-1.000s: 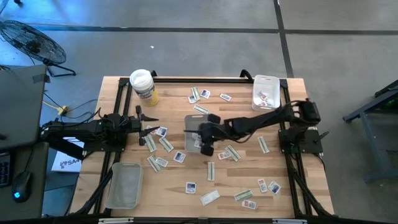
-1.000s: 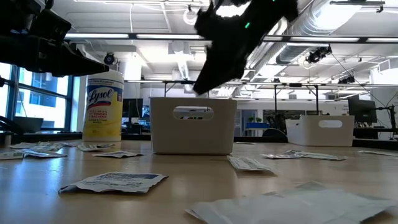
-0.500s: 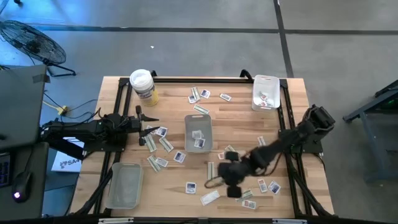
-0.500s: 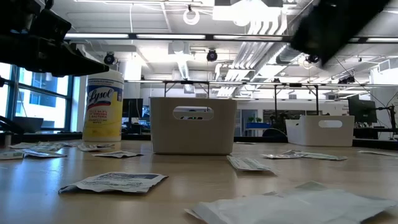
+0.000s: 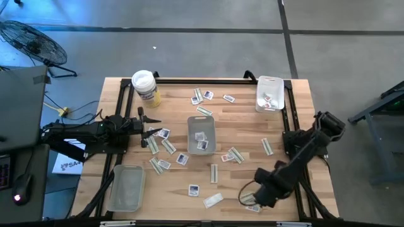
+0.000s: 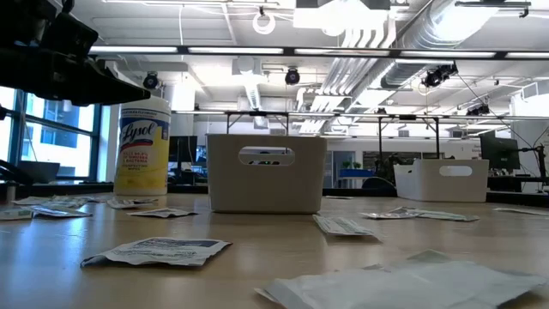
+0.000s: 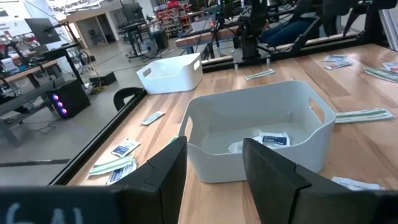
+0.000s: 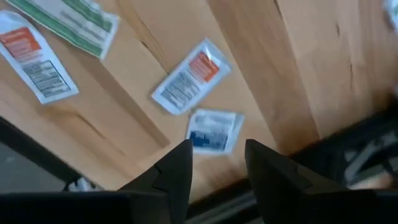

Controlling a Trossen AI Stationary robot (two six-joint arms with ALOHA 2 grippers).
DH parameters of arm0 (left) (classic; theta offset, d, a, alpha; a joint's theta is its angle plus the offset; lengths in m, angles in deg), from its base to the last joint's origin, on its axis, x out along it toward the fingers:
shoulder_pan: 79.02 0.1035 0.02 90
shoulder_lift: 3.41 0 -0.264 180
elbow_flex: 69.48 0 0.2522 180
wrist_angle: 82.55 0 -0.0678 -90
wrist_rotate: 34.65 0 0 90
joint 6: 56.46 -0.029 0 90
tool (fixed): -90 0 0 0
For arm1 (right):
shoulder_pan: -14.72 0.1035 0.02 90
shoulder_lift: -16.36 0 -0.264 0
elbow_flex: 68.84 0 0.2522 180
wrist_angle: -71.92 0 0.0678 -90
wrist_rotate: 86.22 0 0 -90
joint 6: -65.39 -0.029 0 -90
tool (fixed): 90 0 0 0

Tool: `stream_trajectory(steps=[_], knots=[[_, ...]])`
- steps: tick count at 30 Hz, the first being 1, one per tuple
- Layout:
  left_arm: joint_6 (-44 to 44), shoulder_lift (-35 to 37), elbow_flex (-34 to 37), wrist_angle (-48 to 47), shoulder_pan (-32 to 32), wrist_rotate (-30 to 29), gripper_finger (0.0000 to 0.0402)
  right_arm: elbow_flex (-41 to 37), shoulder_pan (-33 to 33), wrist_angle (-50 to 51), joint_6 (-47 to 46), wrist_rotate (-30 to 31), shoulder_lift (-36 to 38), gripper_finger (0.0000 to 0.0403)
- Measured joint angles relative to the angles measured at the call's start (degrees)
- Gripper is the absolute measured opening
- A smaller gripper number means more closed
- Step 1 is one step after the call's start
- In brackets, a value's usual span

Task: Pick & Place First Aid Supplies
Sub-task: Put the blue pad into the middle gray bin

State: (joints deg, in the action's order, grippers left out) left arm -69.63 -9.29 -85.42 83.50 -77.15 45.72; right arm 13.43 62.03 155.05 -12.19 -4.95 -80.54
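High view shows the first aid supplies scattered across the wooden bench (image 5: pixel 297 94): squarish white packets such as one at (image 5: pixel 194 190) and narrow green-beige strips such as one at (image 5: pixel 214 173), with a loose cluster near the right front corner. The right gripper (image 5: pixel 252 200) is low over that cluster, and in the right wrist view its fingers stand apart with nothing between them, above a blue-printed packet (image 8: pixel 214 130) that lies just beside a red-printed packet (image 8: pixel 189 76) near the bench edge. The left gripper (image 5: pixel 150 126) waits at the left side, fingers spread and empty, facing the middle tray. These packets look very light, thin and limp, and probably slick, so a pinch from above across the short width, pressing one edge up off the wood, seems the safest hold; a neighbouring packet could be dragged along. The clear central tray (image 5: pixel 201 133) already holds a few packets, one visible as a white and blue sachet (image 7: pixel 273 139) in the left wrist view. The white tray at the back right (image 5: pixel 270 93) also holds several, while the clear tray at the front left (image 5: pixel 127 187) looks empty. A round Lysol tub (image 5: pixel 144 85) stands at the back left.
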Motion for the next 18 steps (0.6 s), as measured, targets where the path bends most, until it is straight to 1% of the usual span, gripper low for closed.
stream_trajectory(steps=[1, 3, 6, 9, 12, 15, 18], knots=[[0.00, 0.01, 0.01, 0.00, 0.00, 0.00, 0.0154, 0.00, 0.87, -0.06, -0.79, 1.51, 0.00, 0.0141], [0.00, 0.00, 0.01, 0.00, 0.00, 0.00, 0.0154, 0.00, 2.13, 0.28, -3.52, 2.64, 0.00, 0.0138], [0.00, 0.00, 0.00, 0.00, -0.01, 0.00, 0.0154, -0.53, 3.44, 0.53, -7.28, 1.90, 0.00, 0.0131], [0.00, -0.01, 0.01, 0.00, 0.00, 0.00, 0.0154, -4.55, 4.36, -0.84, -11.37, -0.28, 1.10, 0.0124], [0.00, -0.01, -0.01, 0.00, 0.00, -0.02, 0.0154, -10.37, 4.98, -7.95, -14.08, -1.46, 3.47, 0.0118], [0.00, 0.00, 0.00, 0.00, 0.00, -0.02, 0.0154, -15.78, 4.99, -16.73, -16.22, -0.88, 6.82, 0.0120], [0.00, 0.01, 0.00, 0.00, 0.00, -0.02, 0.0154, -20.78, 4.96, -20.93, -17.22, -0.51, 9.56, 0.0125]])
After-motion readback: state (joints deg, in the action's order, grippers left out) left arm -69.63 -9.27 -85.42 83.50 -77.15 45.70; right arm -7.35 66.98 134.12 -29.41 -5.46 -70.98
